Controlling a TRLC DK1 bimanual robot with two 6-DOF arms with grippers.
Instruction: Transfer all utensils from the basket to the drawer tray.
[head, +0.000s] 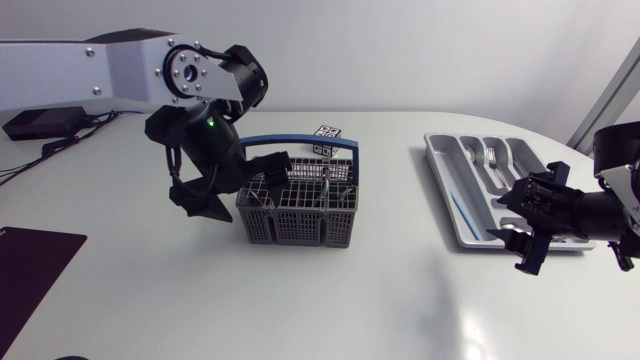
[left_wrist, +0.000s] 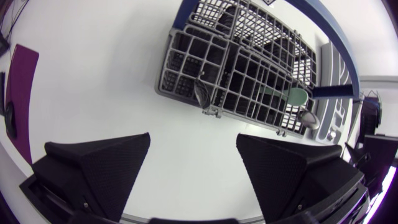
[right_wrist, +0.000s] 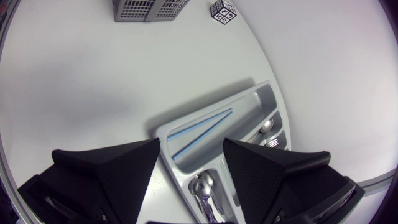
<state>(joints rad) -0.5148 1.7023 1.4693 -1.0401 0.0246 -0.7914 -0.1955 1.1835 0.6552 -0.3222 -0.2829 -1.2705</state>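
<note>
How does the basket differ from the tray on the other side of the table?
The basket is dark grey open mesh, tall, with a blue handle arching over it; the tray is pale grey, solid-walled, shallow, without a handle. The basket's cells are small squares; the tray's compartments are long troughs. Both hold utensils: a green spoon in the basket, forks in the tray.

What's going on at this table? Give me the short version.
Two robot arms are clearing utensils from the grey mesh basket with a blue handle into the grey plastic drawer tray. The left claw is open and empty beside the basket, which holds a pale green spoon and a metal spoon. The right claw is open over one end of the tray, where two thin blue sticks and silver forks already lie.
</note>
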